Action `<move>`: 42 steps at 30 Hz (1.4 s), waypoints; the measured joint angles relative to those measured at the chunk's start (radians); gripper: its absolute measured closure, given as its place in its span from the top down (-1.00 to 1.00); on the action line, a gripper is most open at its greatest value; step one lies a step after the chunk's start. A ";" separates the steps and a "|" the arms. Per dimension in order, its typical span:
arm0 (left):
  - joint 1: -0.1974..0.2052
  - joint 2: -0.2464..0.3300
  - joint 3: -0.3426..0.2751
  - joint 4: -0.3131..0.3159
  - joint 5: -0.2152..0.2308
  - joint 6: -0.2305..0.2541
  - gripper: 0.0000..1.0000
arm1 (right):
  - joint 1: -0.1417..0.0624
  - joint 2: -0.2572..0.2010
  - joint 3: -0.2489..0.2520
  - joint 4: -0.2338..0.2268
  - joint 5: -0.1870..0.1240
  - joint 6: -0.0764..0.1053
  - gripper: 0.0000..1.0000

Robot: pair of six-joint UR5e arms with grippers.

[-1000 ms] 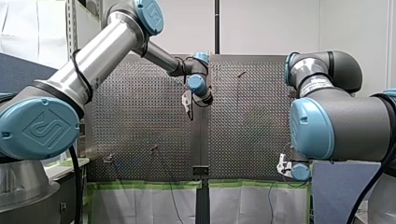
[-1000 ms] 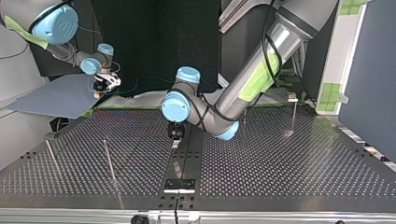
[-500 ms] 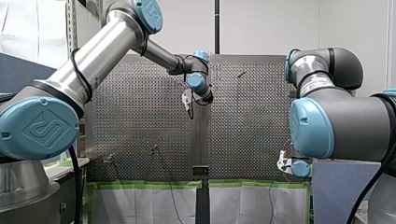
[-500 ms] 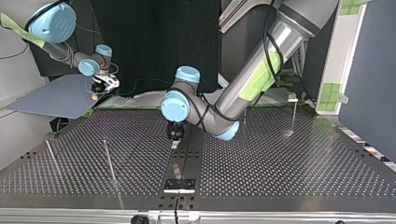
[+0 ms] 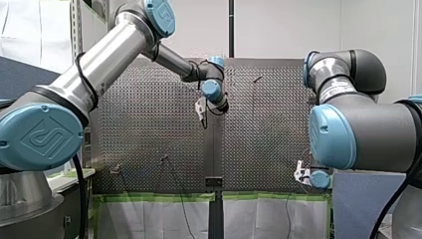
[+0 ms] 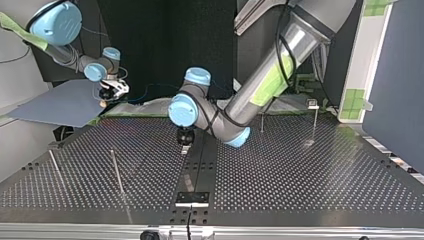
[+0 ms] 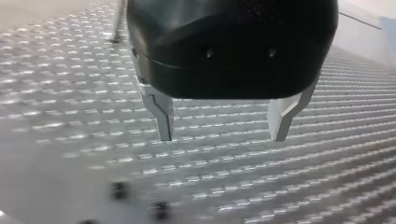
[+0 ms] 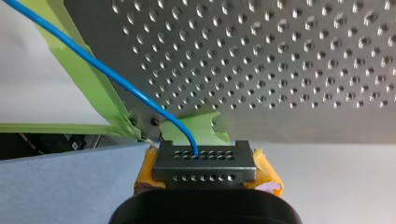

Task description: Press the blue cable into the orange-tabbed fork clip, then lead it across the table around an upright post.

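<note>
While my left arm reaches out over the middle of the table (image 6: 300,170), my right arm hangs back at a corner of it.

Left gripper (image 7: 223,133): metal fingers (image 7: 164,122) spread wide, nothing between them, only perforated plate underneath. In the top view it hovers low over the far end of the dark strip (image 6: 200,172) that runs down the table's middle.

Right gripper (image 8: 205,156): closed on the blue cable (image 8: 116,77). Yellow pads (image 8: 267,173) show on either side of a black perforated face, and the cable enters at that face. From the grip the cable arcs up over a torn scrap of green tape (image 8: 196,129), then runs off along the taped table edge and out of the right wrist view. In the top view this gripper sits off the table, past the far left corner, above a blue-grey sheet (image 6: 60,105).

Upright posts: two thin ones at the top view's near left (image 6: 117,172), two at the far right (image 6: 315,125). All stand well apart from both grippers.
</note>
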 joint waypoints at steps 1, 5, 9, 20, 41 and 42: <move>-0.007 -0.005 0.000 -0.002 -0.008 0.000 1.00 | 0.002 -0.009 0.009 0.009 -0.009 -0.009 -1.00; -0.025 -0.016 0.000 -0.005 -0.047 0.000 1.00 | 0.004 -0.028 0.045 0.046 -0.046 -0.038 -1.00; -0.028 -0.017 0.000 -0.006 -0.086 0.000 1.00 | 0.004 -0.032 0.066 0.089 -0.076 -0.047 -1.00; -0.028 -0.018 0.000 -0.006 -0.103 0.000 1.00 | 0.004 -0.033 0.071 0.156 -0.085 -0.049 -1.00; -0.057 0.120 -0.027 -0.040 -0.076 0.006 1.00 | 0.052 -0.174 0.111 0.180 -0.107 0.080 -1.00; -0.059 0.127 -0.027 -0.047 -0.083 0.011 1.00 | 0.052 -0.182 0.111 0.180 -0.115 0.087 -1.00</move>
